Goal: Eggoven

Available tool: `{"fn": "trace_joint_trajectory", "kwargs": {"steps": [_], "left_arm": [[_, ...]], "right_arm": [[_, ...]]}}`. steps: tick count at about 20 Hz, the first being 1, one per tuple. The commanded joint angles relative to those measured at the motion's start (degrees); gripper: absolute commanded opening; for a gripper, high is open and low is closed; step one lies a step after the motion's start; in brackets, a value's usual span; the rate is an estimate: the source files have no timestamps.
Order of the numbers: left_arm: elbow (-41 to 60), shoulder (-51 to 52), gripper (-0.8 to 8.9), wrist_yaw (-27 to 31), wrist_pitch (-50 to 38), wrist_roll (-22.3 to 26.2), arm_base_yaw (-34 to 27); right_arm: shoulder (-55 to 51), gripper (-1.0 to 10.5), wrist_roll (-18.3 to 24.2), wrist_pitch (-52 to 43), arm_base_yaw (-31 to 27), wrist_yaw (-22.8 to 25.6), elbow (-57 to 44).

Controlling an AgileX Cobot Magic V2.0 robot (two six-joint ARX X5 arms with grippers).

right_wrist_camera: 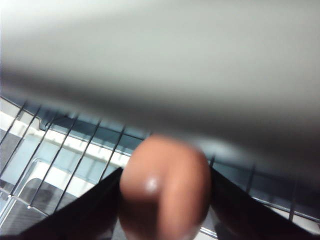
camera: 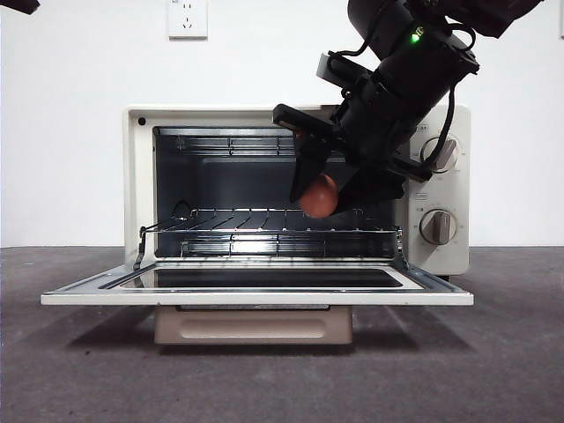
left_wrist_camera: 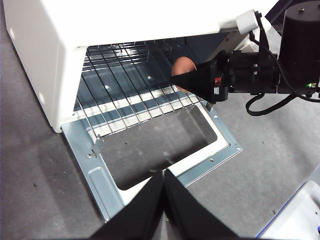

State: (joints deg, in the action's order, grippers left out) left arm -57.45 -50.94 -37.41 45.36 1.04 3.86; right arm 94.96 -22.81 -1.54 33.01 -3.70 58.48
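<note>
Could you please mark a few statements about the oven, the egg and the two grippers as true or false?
1. The oven door is shut. False: it lies folded down flat in front.
2. The right gripper holds the egg between its fingers. True.
3. The egg already lies on the wire rack. False: it hangs above the rack, gripped, at the oven's opening.
4. The left gripper holds a second egg. False: its fingers are closed on nothing, back from the open door.
5. The oven has two dials, one above the other. True.
</note>
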Motion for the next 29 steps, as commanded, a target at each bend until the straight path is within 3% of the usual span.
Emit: {"fn": "trace_joint_trajectory", "kwargs": {"steps": [1,11,29], "left_arm": [[-0.5,-0.3,0.07,-0.1,-0.3,0.8,0.0],[-0.5,-0.3,0.07,-0.1,-0.3,0.8,0.0],[-0.5,-0.3,0.07,-0.1,-0.4,0.9,1.2]], "right_arm": [[1.6,2.6,-0.5,-0.4,0.6,0.7,1.0],[1.1,2.7,-0.6,-1.4,1.4,0.8,1.0],[-6.5,2.7,-0.4,3.4,1.7,5.3,1.0]]}}
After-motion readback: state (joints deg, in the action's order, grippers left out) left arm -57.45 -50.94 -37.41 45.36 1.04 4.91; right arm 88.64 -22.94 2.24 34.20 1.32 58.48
